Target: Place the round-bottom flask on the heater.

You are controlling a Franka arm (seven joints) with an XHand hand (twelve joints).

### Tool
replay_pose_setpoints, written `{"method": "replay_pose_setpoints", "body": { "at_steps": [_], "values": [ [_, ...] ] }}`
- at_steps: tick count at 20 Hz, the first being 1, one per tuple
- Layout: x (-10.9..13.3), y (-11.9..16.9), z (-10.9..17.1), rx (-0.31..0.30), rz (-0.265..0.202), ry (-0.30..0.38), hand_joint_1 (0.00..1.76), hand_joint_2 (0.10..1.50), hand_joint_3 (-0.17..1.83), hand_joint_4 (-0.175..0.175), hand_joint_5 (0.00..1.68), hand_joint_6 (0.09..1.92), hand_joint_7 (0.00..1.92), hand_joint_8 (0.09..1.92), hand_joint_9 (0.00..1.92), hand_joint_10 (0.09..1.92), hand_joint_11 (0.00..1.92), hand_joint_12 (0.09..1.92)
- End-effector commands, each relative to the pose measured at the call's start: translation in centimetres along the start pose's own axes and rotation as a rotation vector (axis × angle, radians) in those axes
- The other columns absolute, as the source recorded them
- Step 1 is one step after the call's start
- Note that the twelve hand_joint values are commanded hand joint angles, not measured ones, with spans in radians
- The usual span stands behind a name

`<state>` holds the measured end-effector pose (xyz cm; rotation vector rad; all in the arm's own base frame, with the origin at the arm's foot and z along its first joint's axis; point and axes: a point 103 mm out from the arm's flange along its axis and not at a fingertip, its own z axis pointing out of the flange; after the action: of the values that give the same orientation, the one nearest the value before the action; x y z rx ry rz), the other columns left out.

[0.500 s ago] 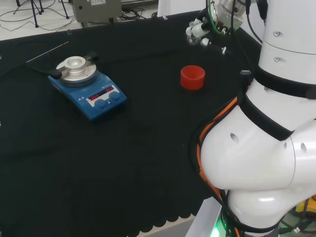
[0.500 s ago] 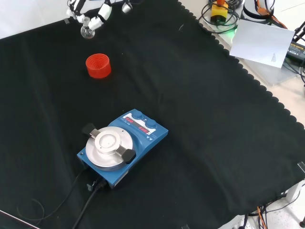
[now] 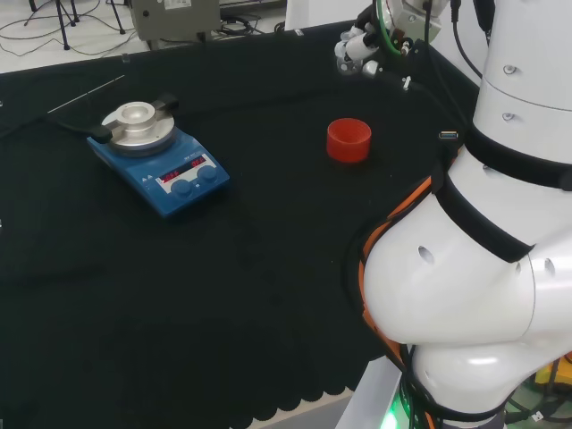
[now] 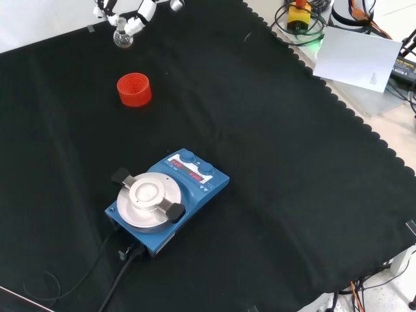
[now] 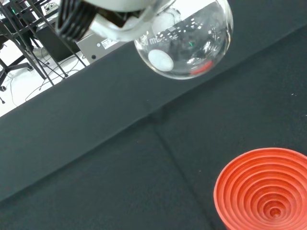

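Rising since half a second ago, the hand (image 3: 362, 46) in the head view sits higher at the cloth's far right, beyond the red ribbed stand (image 3: 348, 140).

Front view: its fingers (image 4: 134, 21) curl round the round-bottom flask (image 4: 121, 39), now farther above the stand and well apart from the heater (image 4: 166, 199) on the black cloth (image 4: 273, 149).

Wrist view: the flask hangs clear above the cloth, stands and cables behind.

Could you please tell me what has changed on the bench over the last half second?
The hand, holding the round-bottom flask, has risen a little: in the front view both sit higher, farther from the red ribbed stand. The grasp is unchanged. The stand and the blue heater have stayed where they were.
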<state>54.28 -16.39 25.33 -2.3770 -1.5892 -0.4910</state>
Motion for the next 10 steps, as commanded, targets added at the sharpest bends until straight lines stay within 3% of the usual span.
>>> {"method": "replay_pose_setpoints", "body": {
  "at_steps": [1,10],
  "values": [
    [1.4,-0.3,-0.5,0.01,-0.023,-0.003,1.08,0.67,0.86,0.14,1.06,1.13,0.57,0.58,0.71,0.56,0.21,1.32],
    [6.7,-0.7,-0.8,0.035,-0.105,0.0,1.08,0.67,0.86,0.14,1.06,1.13,0.57,0.58,0.71,0.56,0.22,1.32]
  ]
}}
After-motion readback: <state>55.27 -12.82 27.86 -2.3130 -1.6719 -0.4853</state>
